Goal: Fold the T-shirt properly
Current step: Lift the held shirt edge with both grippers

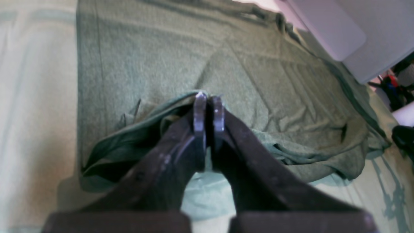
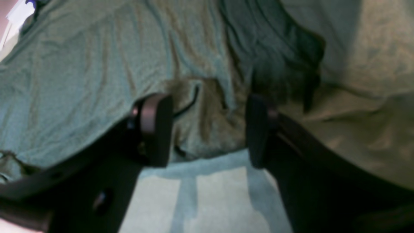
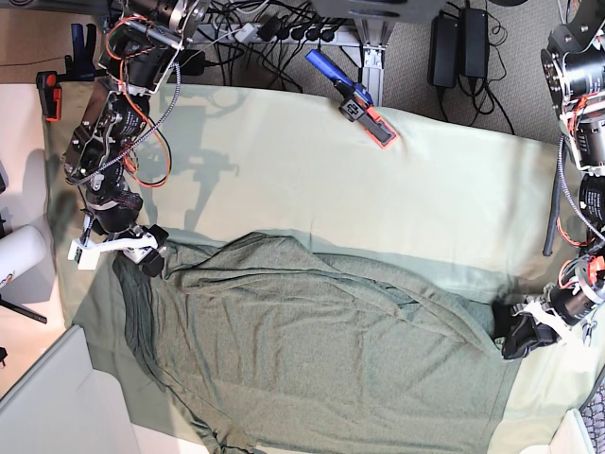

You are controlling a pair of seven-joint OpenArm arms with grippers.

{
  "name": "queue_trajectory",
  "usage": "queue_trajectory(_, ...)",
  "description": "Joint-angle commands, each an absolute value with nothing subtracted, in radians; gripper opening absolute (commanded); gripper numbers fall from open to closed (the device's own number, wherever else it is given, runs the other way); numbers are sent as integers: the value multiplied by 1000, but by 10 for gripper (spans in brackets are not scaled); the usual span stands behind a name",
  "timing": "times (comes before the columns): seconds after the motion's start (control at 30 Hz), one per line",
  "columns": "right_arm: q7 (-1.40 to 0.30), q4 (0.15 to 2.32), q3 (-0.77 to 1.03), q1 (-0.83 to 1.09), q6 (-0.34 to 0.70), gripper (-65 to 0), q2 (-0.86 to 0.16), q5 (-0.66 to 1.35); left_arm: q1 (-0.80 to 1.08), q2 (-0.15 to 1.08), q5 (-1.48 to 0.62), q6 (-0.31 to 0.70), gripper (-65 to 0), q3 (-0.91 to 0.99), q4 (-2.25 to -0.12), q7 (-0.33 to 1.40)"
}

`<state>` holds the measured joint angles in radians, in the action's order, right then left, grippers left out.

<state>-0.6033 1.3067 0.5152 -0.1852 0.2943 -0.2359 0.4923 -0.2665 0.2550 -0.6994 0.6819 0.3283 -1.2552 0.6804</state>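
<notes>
The dark olive-green T-shirt (image 3: 312, 350) lies spread and wrinkled across the near half of the mint-green table cloth (image 3: 284, 180). My left gripper (image 1: 208, 97) is shut on a bunched fold of the shirt's edge (image 1: 161, 58); in the base view it sits at the shirt's right edge (image 3: 515, 336). My right gripper (image 2: 207, 129) is open, its fingers (image 2: 155, 129) straddling the shirt's wrinkled edge (image 2: 81, 64) just above the cloth (image 2: 220, 200). In the base view the right gripper sits at the shirt's upper left corner (image 3: 149, 257).
A blue and orange clamp (image 3: 359, 99) lies on the cloth at the back. A white panel (image 3: 47, 397) stands at the front left, a white cylinder (image 3: 19, 255) at the left edge. Cables and power bricks (image 3: 454, 43) lie behind the table.
</notes>
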Motion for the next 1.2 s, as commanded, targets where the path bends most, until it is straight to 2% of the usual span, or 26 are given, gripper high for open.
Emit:
queue_trajectory(0.0,-585,1327,531,-201,282,-298,-255,491,-290,269,-720,698,-650,331,-1270,659)
queue_trajectory(0.23,-589,1324,649,-182,265,-298,-253,490,-290,269,-720,698,-650,331,-1270,689)
queue_trajectory(0.77,-522,1154,600,-258,266,-301,-252,498,-263,269,-721,698,-650,331,-1270,693)
queue_trajectory(0.83,-517,1154,600,-260,266,-360,-252,498,-263,270,-721,698,-650,331,-1270,693)
queue_trajectory(0.97,-498,1154,600,-257,278,-609,-252,480,-263,270,-720,698,-650,331,-1270,693)
queue_trajectory(1.0,-488,1154,600,-258,295,-650,-252,466,-263,270,-720,698,-650,331,-1270,693)
queue_trajectory(1.17,-490,1158,600,-257,317,-650,-266,465,-251,303,-726,698,-650,348,-1271,707)
